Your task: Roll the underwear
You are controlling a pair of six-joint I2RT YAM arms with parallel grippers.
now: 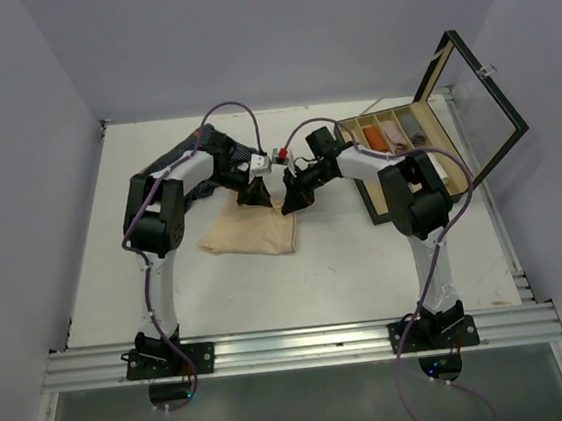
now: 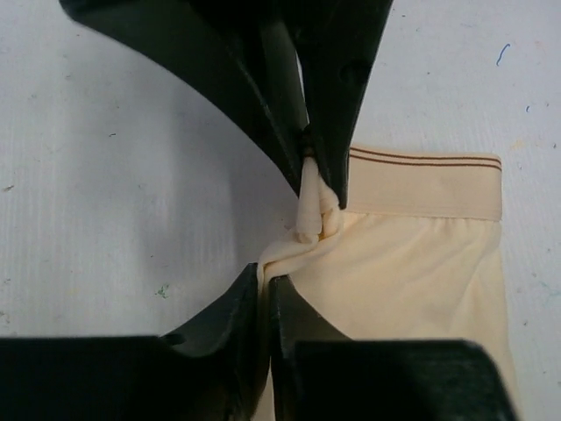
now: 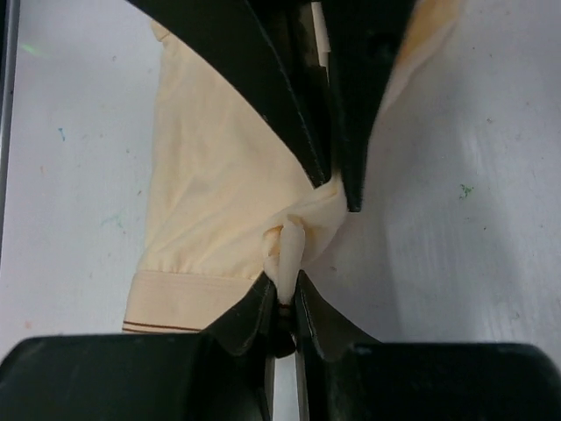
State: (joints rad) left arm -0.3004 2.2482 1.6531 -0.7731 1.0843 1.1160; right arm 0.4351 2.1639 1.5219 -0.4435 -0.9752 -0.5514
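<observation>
Now, left gripper (image 2: 266, 282): fingers drawn together on a pinch of cloth, a small gathered fold of the beige underwear (image 2: 412, 281) caught between the tips.
Right gripper (image 3: 282, 296): likewise clamped on the same bunched bit of cloth, tips almost touching the left gripper's, the two facing each other nose to nose.
Grip site: the corner next to the waistband (image 2: 425, 184), at the garment's far edge in the top view; the cloth is puckered into a short ridge between the two pinches.
Beige underwear, body: spread flat on the table (image 1: 117, 278) in front of the arms, roughly midway between them; no coil or turn showing in it.
Navy underwear (image 1: 203, 138): loose heap at the far side, behind the left arm, well apart from both grippers; not rolled.
Pink-and-white piece: not made out on the table; something pinkish sits in one compartment of the wooden box (image 1: 349, 126), but I cannot tell what it is.
Box: far right, glass lid (image 1: 480, 99) standing open.
Progress, my judgement: early. The beige piece is only gripped at its edge, its rolling not yet begun; the navy one is left after that.
</observation>
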